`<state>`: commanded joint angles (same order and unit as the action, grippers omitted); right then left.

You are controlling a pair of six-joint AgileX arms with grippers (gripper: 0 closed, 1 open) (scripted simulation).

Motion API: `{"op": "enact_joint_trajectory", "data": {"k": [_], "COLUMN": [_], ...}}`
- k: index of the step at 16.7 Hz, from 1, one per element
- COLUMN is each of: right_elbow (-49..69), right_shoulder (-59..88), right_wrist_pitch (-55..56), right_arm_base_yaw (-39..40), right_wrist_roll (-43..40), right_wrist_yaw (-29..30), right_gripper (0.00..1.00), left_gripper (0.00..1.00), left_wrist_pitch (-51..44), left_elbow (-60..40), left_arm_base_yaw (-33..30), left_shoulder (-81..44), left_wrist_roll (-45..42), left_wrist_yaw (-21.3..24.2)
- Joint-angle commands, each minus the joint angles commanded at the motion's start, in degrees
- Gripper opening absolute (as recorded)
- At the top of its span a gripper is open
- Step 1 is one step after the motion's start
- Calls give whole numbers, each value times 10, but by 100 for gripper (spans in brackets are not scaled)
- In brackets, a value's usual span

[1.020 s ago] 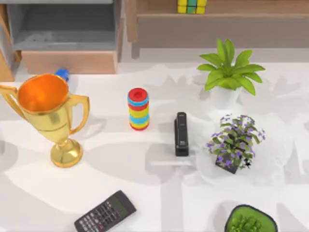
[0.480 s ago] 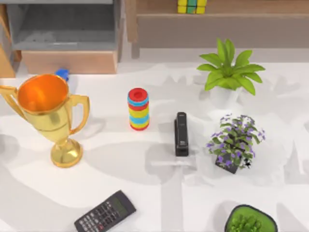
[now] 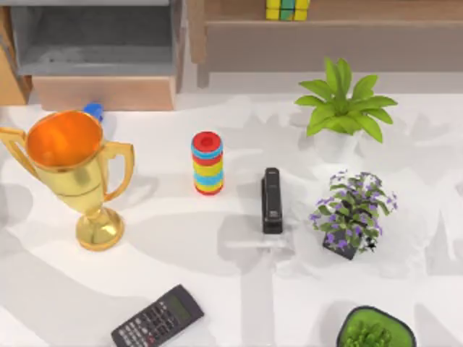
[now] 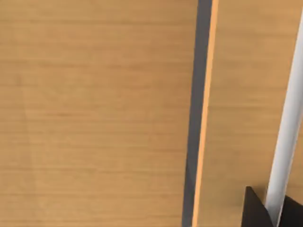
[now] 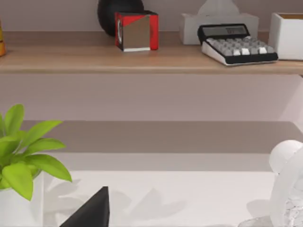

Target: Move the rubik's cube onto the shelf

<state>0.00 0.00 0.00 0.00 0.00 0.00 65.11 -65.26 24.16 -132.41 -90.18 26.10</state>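
Observation:
The rubik's cube (image 3: pixel 287 9), with yellow and green tiles, sits on the light-brown wooden shelf (image 3: pixel 376 10) at the back of the table, right of centre and half cut by the top view's upper edge. A grey-beige panel (image 3: pixel 325 47) runs below the shelf's front edge. A dark part of my left gripper (image 4: pixel 256 212) shows against a wooden panel in the left wrist view. A dark part of my right gripper (image 5: pixel 92 212) shows low over the white table, facing the shelf wall.
On the table stand a gold trophy (image 3: pixel 72 170), a ring stack (image 3: pixel 207 163), a black stapler (image 3: pixel 271 200), a calculator (image 3: pixel 158 318), a green plant (image 3: pixel 341 108), a purple-flowered plant (image 3: pixel 352 211) and a green pot (image 3: pixel 375 329). A grey-lined box compartment (image 3: pixel 101 43) is at back left.
Arm shadows at the table's left and right edges have shifted slightly. The cube and the other objects have not moved.

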Motion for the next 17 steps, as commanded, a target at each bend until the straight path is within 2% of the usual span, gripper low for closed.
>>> {"op": "enact_joint_trajectory", "data": {"k": [12,17], "right_elbow": [0,0], "right_shoulder": [0,0], "right_wrist_pitch": [0,0], "right_arm_base_yaw": [0,0], "right_wrist_roll": [0,0], "right_wrist_yaw": [0,0], "right_gripper": [100,100], "left_gripper": [0,38], "left_wrist_pitch": [-35,-35], "left_elbow": [-65,-65], "left_arm_base_yaw": [-17,-17], "left_shoulder": [-28,-28], "left_wrist_roll": [2,2], "left_wrist_yaw": [-15,-15]}}
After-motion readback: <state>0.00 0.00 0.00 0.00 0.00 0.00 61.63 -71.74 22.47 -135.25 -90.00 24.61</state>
